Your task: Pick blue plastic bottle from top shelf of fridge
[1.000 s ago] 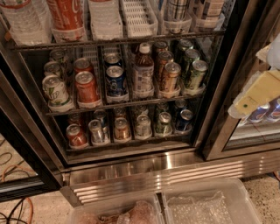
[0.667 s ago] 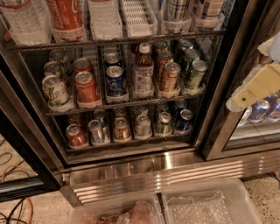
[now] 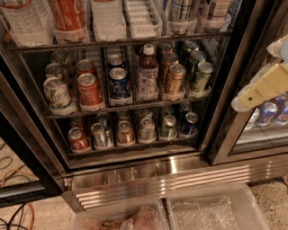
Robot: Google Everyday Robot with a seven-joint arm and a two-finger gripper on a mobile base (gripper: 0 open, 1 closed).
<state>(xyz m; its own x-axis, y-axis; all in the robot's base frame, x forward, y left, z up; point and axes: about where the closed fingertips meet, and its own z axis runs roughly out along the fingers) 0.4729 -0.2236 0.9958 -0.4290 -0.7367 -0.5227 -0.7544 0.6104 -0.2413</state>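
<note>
The fridge (image 3: 148,177) stands open in front of me, and only the lower edge of its top shelf (image 3: 135,41) shows at the top of the view. On that shelf a bottle with a blue-grey plaid label (image 3: 182,9), cut off by the frame, stands in a white lane tray right of an empty slotted tray (image 3: 141,18). A red Coca-Cola bottle (image 3: 67,13) stands further left. My gripper (image 3: 263,87), a cream-yellow part, hangs at the right edge in front of the closed right door, well right of and below the plaid bottle.
Two lower wire racks hold several cans and a small brown bottle with a white cap (image 3: 147,72). A black door post (image 3: 225,117) stands between the open bay and my gripper. Clear plastic bins (image 3: 216,211) sit on the floor below. Cables (image 3: 13,179) lie at the left.
My gripper has risen slightly at the right edge. The fridge and its contents have not moved.
</note>
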